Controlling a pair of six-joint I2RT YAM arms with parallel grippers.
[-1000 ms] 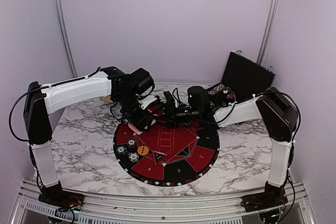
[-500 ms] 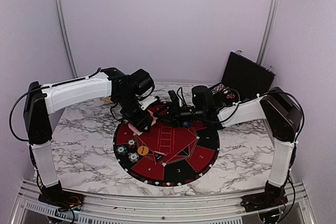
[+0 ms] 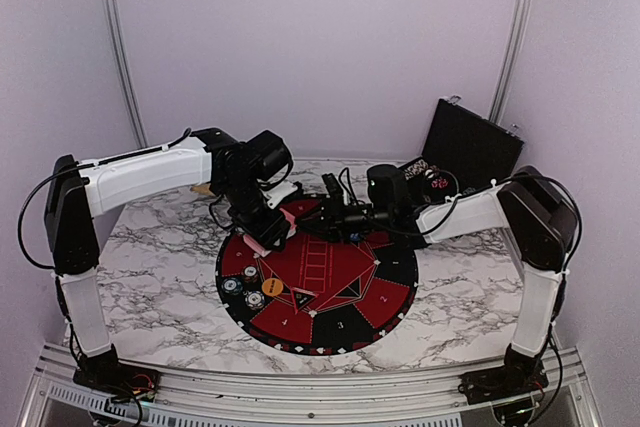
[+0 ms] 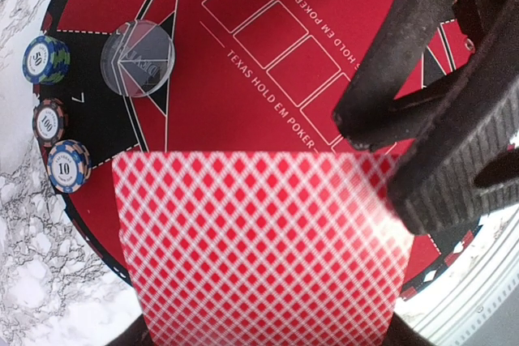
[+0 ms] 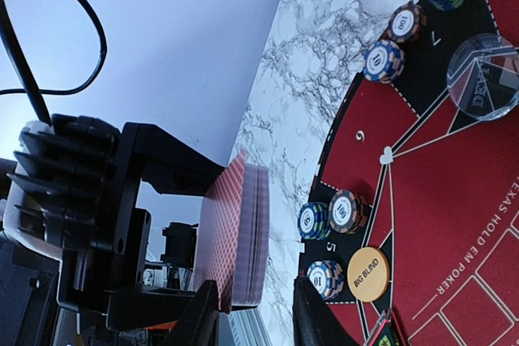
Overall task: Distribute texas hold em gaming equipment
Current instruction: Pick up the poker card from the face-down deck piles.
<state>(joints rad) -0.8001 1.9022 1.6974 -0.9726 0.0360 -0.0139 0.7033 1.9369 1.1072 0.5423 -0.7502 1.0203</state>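
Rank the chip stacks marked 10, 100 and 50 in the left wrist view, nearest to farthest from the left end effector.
From the left end effector, holding the card deck:
1. 10 chip stack, lower left, nearest.
2. 100 chip stack, just beyond it.
3. 50 chip stack, top left, farthest.

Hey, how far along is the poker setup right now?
Done: chip stacks sit at two seats on the mat, with the big blind disc and the clear disc set out. In hand: the left gripper holds the deck while the right gripper, fingers apart, straddles its edge. Left: dealing; no card lies on the mat in view, and the other visible seats have no chips.
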